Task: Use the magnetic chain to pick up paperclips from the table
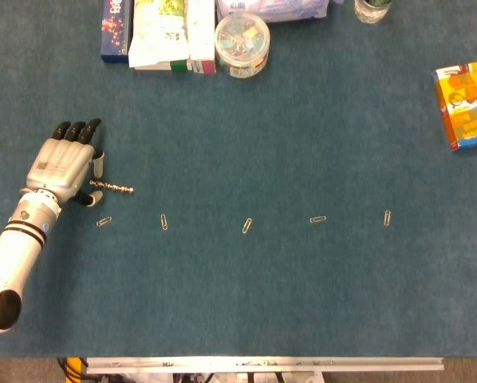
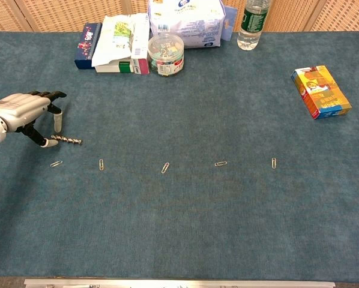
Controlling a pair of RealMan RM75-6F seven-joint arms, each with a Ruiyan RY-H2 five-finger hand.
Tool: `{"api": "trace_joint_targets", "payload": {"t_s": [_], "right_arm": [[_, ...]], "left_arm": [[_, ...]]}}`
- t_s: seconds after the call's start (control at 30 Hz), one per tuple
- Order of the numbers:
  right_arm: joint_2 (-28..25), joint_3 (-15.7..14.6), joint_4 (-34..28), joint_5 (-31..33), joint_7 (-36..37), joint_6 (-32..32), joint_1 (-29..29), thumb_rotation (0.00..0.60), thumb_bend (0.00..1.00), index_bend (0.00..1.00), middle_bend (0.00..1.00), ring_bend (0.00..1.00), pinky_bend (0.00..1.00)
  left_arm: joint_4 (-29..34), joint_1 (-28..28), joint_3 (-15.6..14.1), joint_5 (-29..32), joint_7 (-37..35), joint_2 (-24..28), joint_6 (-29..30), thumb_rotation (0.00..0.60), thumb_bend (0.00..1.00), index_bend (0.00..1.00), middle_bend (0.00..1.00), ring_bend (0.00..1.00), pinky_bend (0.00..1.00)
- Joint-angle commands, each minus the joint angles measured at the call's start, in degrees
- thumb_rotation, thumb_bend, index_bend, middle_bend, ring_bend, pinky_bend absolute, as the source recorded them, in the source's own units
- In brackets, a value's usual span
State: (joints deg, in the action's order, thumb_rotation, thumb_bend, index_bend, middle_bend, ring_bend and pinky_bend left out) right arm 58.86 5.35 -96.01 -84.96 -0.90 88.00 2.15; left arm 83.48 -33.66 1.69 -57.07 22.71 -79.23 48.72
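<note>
The magnetic chain (image 1: 112, 187) (image 2: 67, 140) is a short silvery beaded strand lying flat on the blue table cloth at the left. My left hand (image 1: 61, 166) (image 2: 24, 110) hovers just left of it, palm down, fingers spread. Its thumb tip lies at the chain's left end and a pale fingertip hangs just above it; nothing is held. Several paperclips lie in a row across the cloth, from the nearest paperclip (image 1: 104, 221) (image 2: 56, 163) below the chain to the farthest paperclip (image 1: 387, 217) (image 2: 274, 162). My right hand does not show in either view.
At the back stand a round clear tub of clips (image 1: 242, 44) (image 2: 166, 54), boxes (image 1: 171, 36) (image 2: 113, 53), a white bag (image 2: 187, 23) and a bottle (image 2: 250, 24). An orange box (image 1: 464, 106) (image 2: 320, 91) lies at the right. The table's front edge (image 1: 262, 364) runs along the bottom.
</note>
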Motion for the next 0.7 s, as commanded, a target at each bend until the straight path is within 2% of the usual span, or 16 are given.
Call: {"api": "trace_joint_targets", "payload": {"t_s": [0.03, 0.27, 0.7], "right_arm": [[0.0, 0.0, 0.0, 0.1, 0.0, -0.1, 0.0, 0.600, 0.11, 0.18, 0.16, 0.11, 0.16], [0.1, 0.0, 0.1, 0.1, -0.1, -0.2, 0.1, 0.600, 0.11, 0.18, 0.16, 0.11, 0.16], [0.0, 0.0, 0.0, 0.1, 0.0, -0.1, 0.0, 0.600, 0.11, 0.18, 0.16, 0.11, 0.16]], "left_arm": [[-0.4, -0.1, -0.1, -0.1, -0.5, -0.1, -0.5, 0.600, 0.22, 0.50, 0.00, 0.00, 0.02], [-0.9, -0.6, -0.5, 0.1, -0.8, -0.2, -1.2, 0.600, 0.28, 0.50, 0.00, 0.00, 0.02], [-2.4, -1.2, -0.9, 0.7, -1.3, -1.4, -2.1, 0.600, 0.28, 0.51, 0.00, 0.00, 0.02]]}}
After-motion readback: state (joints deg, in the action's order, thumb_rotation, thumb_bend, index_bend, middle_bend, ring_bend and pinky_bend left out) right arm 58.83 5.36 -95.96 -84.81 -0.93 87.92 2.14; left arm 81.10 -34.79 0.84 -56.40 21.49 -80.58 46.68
